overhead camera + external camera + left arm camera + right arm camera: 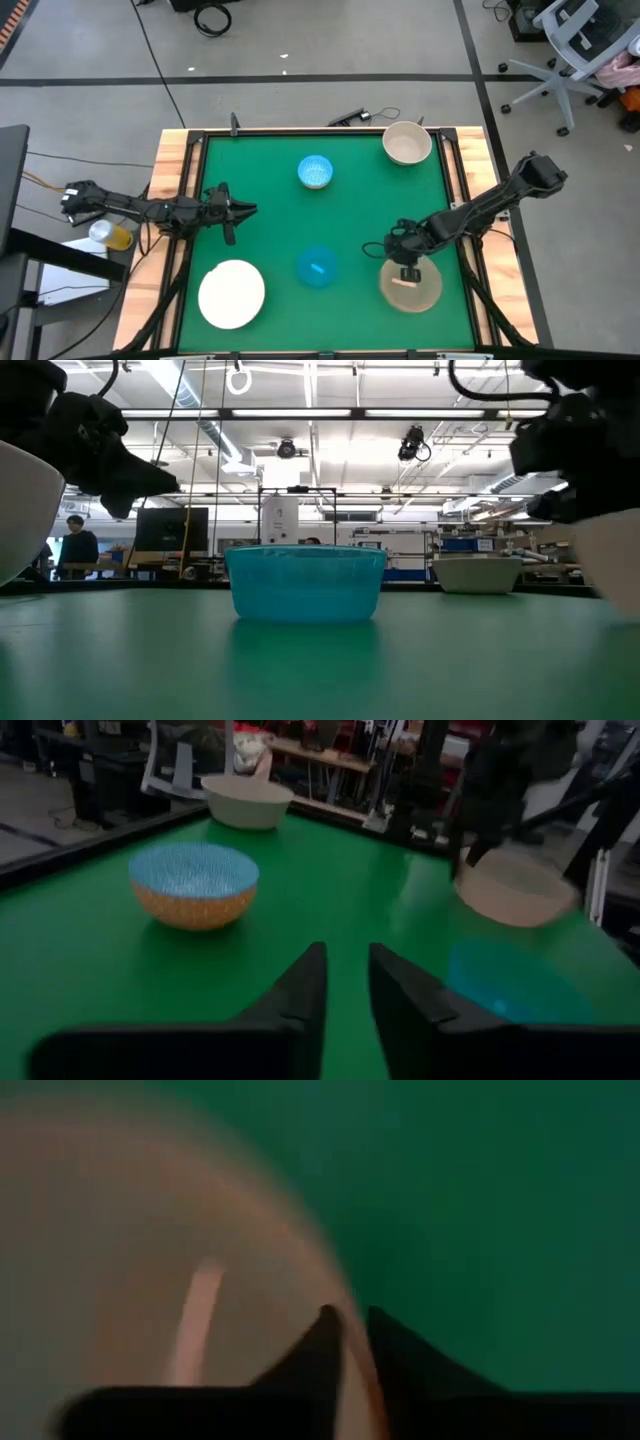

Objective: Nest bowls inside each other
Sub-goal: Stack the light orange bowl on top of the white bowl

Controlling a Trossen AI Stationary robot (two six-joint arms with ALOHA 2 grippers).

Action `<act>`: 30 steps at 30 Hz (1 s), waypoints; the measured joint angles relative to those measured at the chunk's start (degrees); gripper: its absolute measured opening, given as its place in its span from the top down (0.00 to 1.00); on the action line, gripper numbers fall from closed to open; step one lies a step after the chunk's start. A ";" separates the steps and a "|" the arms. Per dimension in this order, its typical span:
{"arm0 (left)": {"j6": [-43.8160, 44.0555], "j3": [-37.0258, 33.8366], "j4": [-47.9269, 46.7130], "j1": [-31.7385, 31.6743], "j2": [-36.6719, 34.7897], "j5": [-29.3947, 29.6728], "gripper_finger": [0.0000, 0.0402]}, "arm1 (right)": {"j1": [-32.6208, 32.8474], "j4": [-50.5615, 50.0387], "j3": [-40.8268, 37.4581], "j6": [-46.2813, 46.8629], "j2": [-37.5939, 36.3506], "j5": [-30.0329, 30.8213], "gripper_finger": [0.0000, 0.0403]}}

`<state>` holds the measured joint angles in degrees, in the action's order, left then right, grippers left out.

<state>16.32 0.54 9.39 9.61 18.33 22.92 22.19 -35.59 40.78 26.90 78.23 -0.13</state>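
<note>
the right gripper (pixel 408 272) sits at the rim of the large tan bowl (pixel 411 285), at the near right of the green table (pixel 270 220); in the right wrist view its two dark fingers (pixel 315 1345) stand close together with the tan bowl's rim (pixel 345 1330) passing between them, one finger inside the wall and one outside, so the narrow gap is taken up by the rim (the picture is smeared, so firm contact of the pads cannot be confirmed). the left gripper (pixel 245 209) hangs over the left edge of the table, pointing inward; in the left wrist view its fingers (pixel 300 995) are slightly parted with only green surface between them, and it holds nothing. outward from the right gripper: the mid solid blue bowl (pixel 317 267) stands just left of the tan bowl, near the table's middle front, apart from it. the large white bowl (pixel 231 293) stands at the near left corner, below the left gripper. the small light-blue speckled bowl (pixel 315 171) stands at the far middle of the table, well apart from the others. the mid cream bowl (pixel 406 143) stands at the far right corner. all five bowls stand separately, none nested
</note>
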 joint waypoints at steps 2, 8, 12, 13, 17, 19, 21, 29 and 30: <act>0.07 0.78 -0.57 0.00 1.64 0.00 0.69 | -1.15 -0.18 3.01 -2.13 0.44 0.65 0.96; -0.01 6.06 0.00 0.00 5.94 -0.28 0.52 | -4.15 -5.31 14.17 -6.48 -0.74 11.19 0.95; -0.44 9.71 -0.02 0.00 8.76 -0.35 0.51 | -6.20 -0.22 18.73 -10.07 -1.64 21.78 0.97; -0.46 10.56 -0.02 0.00 9.62 -0.35 0.51 | -6.76 2.57 19.09 -10.50 -1.72 25.00 0.97; -1.23 13.32 0.31 0.00 13.56 -0.36 0.51 | -9.27 14.85 18.84 -11.34 -0.38 37.20 0.95; -2.64 14.05 2.29 0.00 15.81 0.28 0.51 | -10.55 20.34 18.42 -13.39 2.07 41.66 0.95; -4.70 14.37 6.10 0.00 18.40 1.78 0.51 | -11.79 26.92 18.29 -16.56 5.42 45.92 0.96; -17.21 14.47 24.51 0.02 28.56 8.79 0.50 | -16.65 60.61 18.29 -36.77 20.38 62.02 0.95; -18.08 14.47 25.18 0.00 29.34 10.31 0.50 | -17.07 65.06 18.27 -39.99 21.82 64.10 0.95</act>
<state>-1.77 15.00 34.57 9.61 47.67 33.22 5.11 29.46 59.05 -13.09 100.05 63.97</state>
